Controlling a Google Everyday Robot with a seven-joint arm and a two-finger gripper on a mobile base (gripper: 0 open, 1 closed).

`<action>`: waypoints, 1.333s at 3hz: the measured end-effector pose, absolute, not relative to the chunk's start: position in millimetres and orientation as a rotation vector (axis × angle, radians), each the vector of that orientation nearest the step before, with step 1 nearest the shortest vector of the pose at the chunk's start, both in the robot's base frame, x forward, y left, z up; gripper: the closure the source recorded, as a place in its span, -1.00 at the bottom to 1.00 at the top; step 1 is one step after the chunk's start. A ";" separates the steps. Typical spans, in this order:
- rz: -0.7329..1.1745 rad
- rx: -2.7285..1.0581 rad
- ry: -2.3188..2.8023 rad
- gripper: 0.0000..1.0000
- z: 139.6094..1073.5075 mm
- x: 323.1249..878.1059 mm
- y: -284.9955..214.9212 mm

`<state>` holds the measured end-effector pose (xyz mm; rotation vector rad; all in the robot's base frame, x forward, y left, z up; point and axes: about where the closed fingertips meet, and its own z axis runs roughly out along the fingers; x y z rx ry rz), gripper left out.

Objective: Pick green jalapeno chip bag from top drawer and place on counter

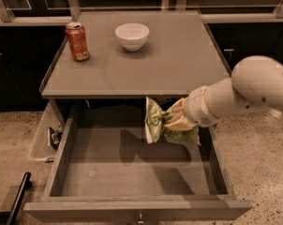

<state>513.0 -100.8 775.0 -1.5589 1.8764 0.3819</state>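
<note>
The green jalapeno chip bag is crumpled and held in my gripper, which reaches in from the right on a white arm. The gripper is shut on the bag. The bag hangs above the open top drawer, lifted to about the level of the counter's front edge. The drawer's grey floor is bare. The counter is the grey tabletop right behind and above the drawer.
An orange-red soda can stands at the counter's back left and a white bowl at its back middle. A clear plastic bin sits on the floor left of the drawer. A dark bar lies at lower left.
</note>
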 end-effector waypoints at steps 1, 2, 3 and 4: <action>0.335 -1.565 1.829 1.00 835.3 519.5 -123.0; 0.335 -1.566 1.829 1.00 835.0 519.5 -122.9; 0.288 -1.590 1.811 1.00 844.6 528.5 -121.4; 0.232 -1.632 1.747 1.00 871.7 552.4 -117.8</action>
